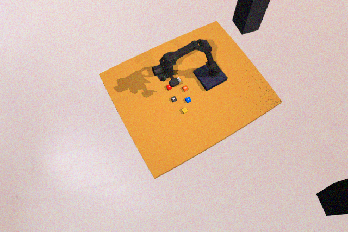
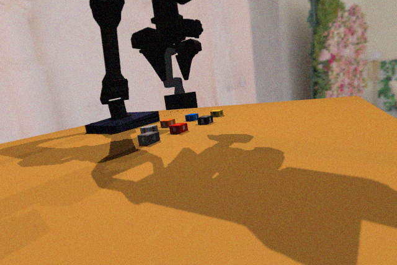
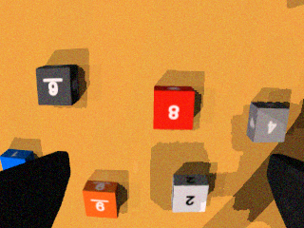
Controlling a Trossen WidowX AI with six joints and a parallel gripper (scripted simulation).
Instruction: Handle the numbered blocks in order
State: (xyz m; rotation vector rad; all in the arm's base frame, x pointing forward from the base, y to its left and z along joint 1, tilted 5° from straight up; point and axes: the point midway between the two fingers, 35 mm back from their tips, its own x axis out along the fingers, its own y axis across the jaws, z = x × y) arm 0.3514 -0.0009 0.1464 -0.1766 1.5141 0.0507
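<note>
My gripper (image 2: 175, 79) (image 3: 171, 166) is open and empty, high above the blocks. Ahead of its fingers in the wrist view are the white block 2 (image 3: 189, 199) (image 2: 149, 128), the red block 8 (image 3: 173, 111) (image 1: 168, 87) and the grey block 4 (image 3: 268, 124) (image 2: 149, 138). The black block (image 3: 53, 87) (image 1: 173, 99) and orange block (image 3: 100, 203) (image 1: 185, 88) each show an upside-down barred digit, 6 or 9. The blue block (image 1: 187, 99) (image 3: 16, 159) is partly behind the left finger. The yellow block (image 1: 184, 110) (image 2: 216, 113) is outside the wrist view. The arm hides the grey block in the top view.
The arm's dark base plate (image 1: 206, 83) (image 2: 121, 124) lies beside the blocks on the orange table top (image 1: 179, 145). The arm casts a broad shadow over the table. Dark pillars (image 1: 250, 7) stand beyond its edges.
</note>
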